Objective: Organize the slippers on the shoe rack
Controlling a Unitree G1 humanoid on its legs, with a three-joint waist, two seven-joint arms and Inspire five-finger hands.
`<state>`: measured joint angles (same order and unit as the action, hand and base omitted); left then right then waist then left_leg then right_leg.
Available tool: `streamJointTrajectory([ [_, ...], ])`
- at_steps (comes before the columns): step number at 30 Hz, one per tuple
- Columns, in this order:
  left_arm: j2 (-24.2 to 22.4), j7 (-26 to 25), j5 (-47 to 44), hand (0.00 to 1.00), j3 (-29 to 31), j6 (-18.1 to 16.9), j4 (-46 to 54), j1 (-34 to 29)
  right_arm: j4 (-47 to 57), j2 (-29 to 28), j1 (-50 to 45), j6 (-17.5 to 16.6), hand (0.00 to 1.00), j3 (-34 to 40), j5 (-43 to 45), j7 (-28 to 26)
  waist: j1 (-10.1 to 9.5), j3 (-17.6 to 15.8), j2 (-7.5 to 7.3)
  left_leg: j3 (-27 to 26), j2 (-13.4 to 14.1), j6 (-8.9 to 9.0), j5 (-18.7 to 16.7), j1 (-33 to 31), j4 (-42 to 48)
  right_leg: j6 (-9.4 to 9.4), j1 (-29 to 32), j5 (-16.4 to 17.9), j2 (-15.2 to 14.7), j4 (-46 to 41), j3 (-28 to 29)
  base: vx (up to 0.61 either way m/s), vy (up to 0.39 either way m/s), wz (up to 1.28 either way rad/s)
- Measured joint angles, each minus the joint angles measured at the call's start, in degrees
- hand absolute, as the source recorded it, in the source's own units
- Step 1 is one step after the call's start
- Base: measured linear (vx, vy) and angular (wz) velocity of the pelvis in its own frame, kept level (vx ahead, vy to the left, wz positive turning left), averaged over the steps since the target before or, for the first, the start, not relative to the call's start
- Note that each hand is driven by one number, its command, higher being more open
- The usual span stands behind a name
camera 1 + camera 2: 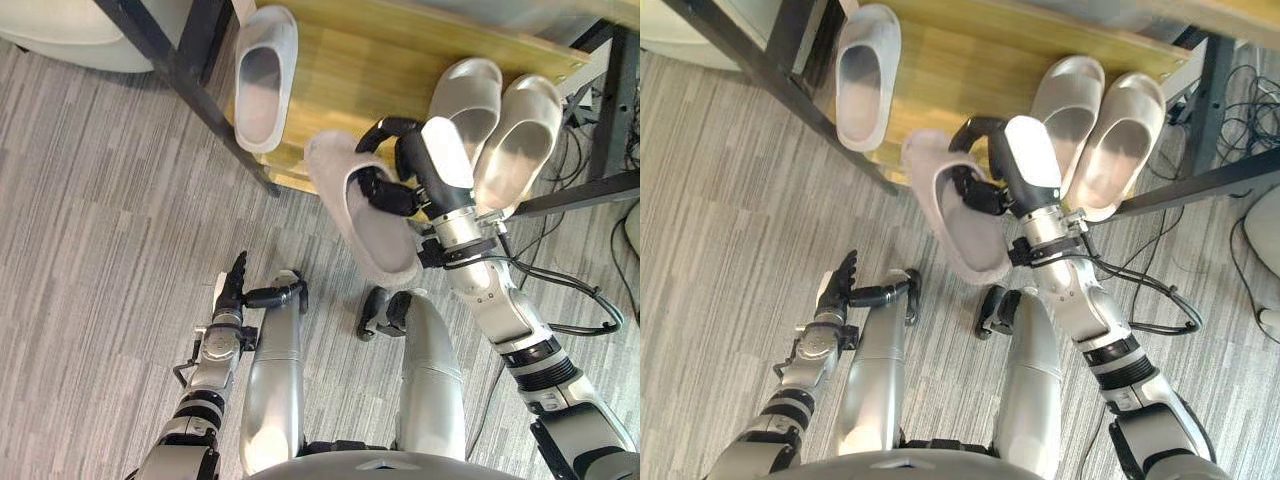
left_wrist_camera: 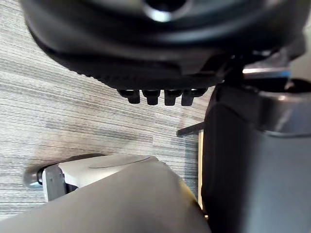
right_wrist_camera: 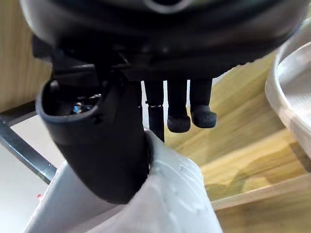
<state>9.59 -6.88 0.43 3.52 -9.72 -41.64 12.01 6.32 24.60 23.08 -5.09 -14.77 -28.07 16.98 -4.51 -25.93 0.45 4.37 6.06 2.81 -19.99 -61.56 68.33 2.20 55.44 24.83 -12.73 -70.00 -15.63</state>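
My right hand point(image 1: 437, 155) is shut on a grey slipper point(image 1: 375, 235), thumb point(image 3: 97, 145) inside it and fingers point(image 3: 177, 111) curled over its edge. It holds the slipper tilted just over the front edge of the wooden shoe rack shelf point(image 1: 360, 70), toe toward the shelf. One grey slipper point(image 1: 263, 75) lies on the shelf's left part. A pair of grey slippers point(image 1: 465, 100) point(image 1: 520, 130) lies side by side on its right part, partly behind my right hand. My left hand point(image 1: 230, 290) hangs low over the floor, fingers straight, holding nothing.
The rack's black metal frame runs diagonally at the left point(image 1: 190, 90) and along the right point(image 1: 590, 185). A white rounded object point(image 1: 60, 40) stands on the grey carpet floor point(image 1: 100, 250) beyond the rack's left post.
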Motion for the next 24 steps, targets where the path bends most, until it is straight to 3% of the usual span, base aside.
streamJointTrajectory([
  [12,-0.78,-0.84,-1.09,1.00,0.22,0.08,3.37,0.11,0.13,-6.72,8.63,5.65,0.00,6.63,-3.50,9.17,-1.72,-0.20,-0.37,1.47,-0.08,0.73,-0.38,-3.70,3.28,0.97,2.47,2.06,-1.23,-4.04,-1.65,-0.02,-0.015,0.06],
  [19,-1.20,-2.13,-1.08,1.00,0.16,0.11,3.41,0.21,-10.55,-9.48,16.07,9.08,0.00,9.26,-3.26,12.82,-2.35,-0.20,-0.39,1.76,-0.20,1.15,-0.22,-3.78,3.30,1.09,2.35,2.31,-1.33,-4.22,-1.95,0.00,-0.002,0.01],
  [24,-1.51,-2.80,-1.19,1.00,0.06,0.11,3.69,0.21,-15.81,-9.48,19.54,9.60,0.00,9.85,-0.75,13.48,-2.80,-0.07,-0.50,2.41,-0.39,1.39,-0.12,-4.11,3.31,1.45,2.25,2.58,-1.44,-4.34,-2.61,0.00,-0.010,0.05],
])
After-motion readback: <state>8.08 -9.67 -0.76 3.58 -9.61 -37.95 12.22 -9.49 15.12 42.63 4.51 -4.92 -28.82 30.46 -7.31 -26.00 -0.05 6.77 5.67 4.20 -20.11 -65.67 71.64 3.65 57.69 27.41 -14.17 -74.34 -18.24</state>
